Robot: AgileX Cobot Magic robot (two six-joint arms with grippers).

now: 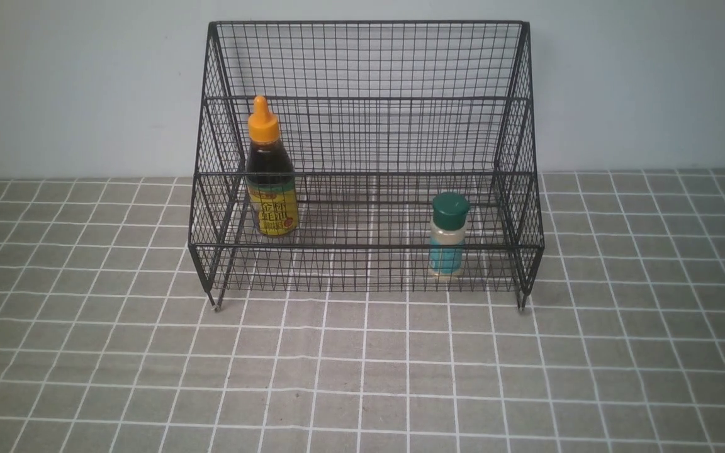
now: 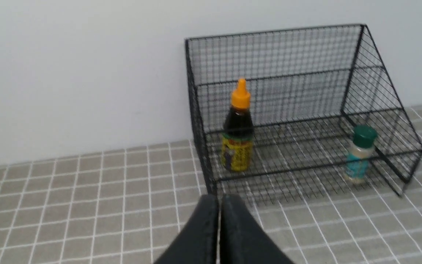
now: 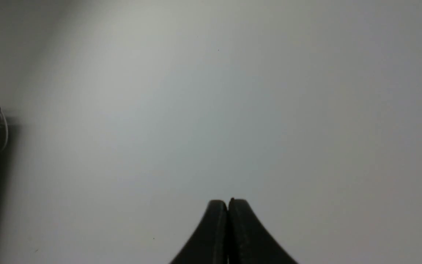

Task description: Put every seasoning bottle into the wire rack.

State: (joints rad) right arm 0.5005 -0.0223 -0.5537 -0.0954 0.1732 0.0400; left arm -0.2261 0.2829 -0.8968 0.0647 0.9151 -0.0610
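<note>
You're done, it seems: dark-sauce bottle (image 1: pixel 270 182) at ten o'clock and shaker (image 1: pixel 448 234) at four stand inside the wire rack (image 1: pixel 369 63), both claws, left gripper (image 2: pixel 219 205) and right gripper (image 3: pixel 228 207), closed empty.

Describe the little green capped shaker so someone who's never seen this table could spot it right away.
Find the big black wire rack against the pale wall. On its lowest front tier, toward the robot's right, stands the small shaker. Unlike the taller dark sauce bottle with the orange cap on the left, it is short and clear, with a green cap and teal label.
</note>
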